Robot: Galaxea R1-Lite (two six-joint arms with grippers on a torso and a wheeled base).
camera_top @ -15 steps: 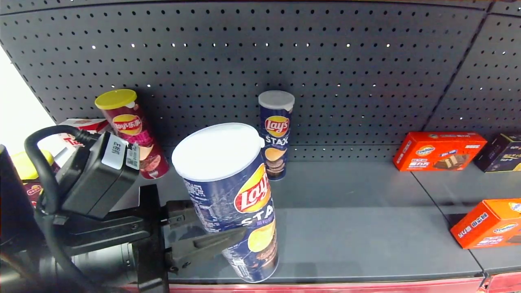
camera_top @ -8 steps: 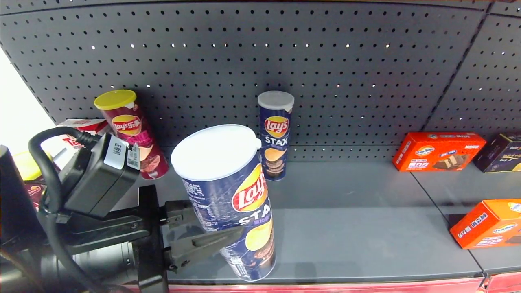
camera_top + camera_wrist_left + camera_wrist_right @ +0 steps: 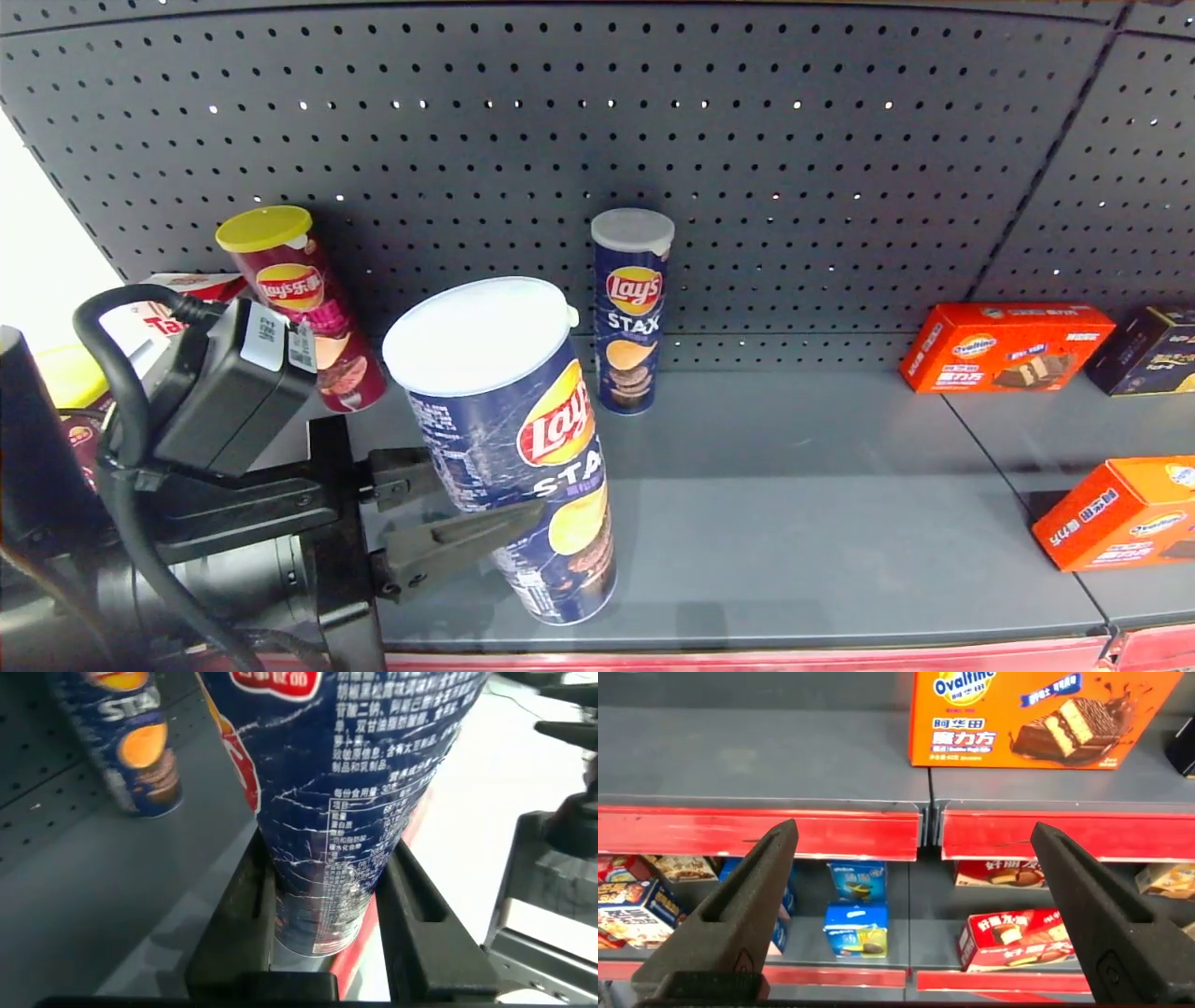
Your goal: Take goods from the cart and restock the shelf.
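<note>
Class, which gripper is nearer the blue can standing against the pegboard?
Left. The left gripper grips a second can just in front of the blue can; the right gripper is open before the shelf edge, near the orange box.

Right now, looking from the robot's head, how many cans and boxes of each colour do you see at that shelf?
Blue cans: 2
Red cans: 2, one half hidden
Orange boxes: 2
Dark boxes: 1
White boxes: 1
Total: 8

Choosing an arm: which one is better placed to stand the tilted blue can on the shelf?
Left: the left gripper clamps the tilted blue can over the shelf; right gripper is open, empty.
</note>
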